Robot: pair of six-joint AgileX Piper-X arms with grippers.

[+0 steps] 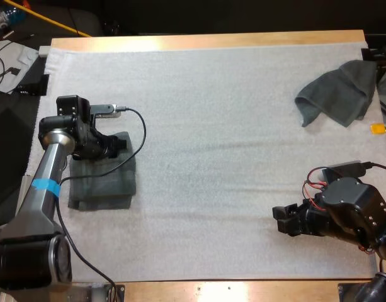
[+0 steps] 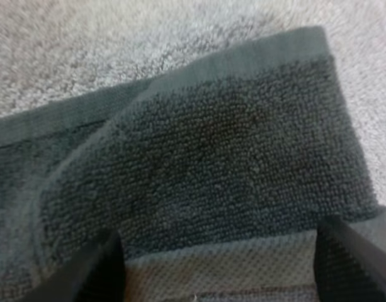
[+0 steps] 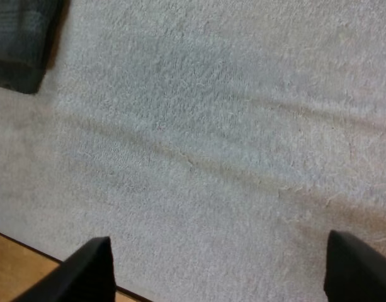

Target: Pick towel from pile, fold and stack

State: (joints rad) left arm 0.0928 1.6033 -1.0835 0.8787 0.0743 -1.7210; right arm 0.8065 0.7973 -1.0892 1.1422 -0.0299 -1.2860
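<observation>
The folded towel (image 1: 104, 179) lies right under the left claw (image 1: 120, 146). This claw is loose and grips nothing. Its two black fingers (image 2: 85, 277) stand wide apart, and the towel lies flat between them and out past their tips. I cannot tell if the fingertips touch the cloth or hang just above it.

The towel is dark grey-green and fuzzy, with a smooth hem along the edge farthest from the claw. Another layer of the same cloth peeks out from under the top one. The claw sits over the towel's far end, and most of the towel lies on the near side of the claw. All around the towel is the white mat (image 1: 211, 126).

The right claw (image 1: 281, 219) is well apart from the left claw, across the mat. It is spread too and grips nothing. Bare mat lies under it and between its fingers (image 3: 85, 270). Its tips point toward the folded towel, which is far out in front of it. The wooden table (image 3: 16, 264) edge is near one of its fingers.

The crumpled towel (image 1: 340, 91) lies in a heap well beyond the right claw, toward the far side of the mat. It is farther still from the left claw.
</observation>
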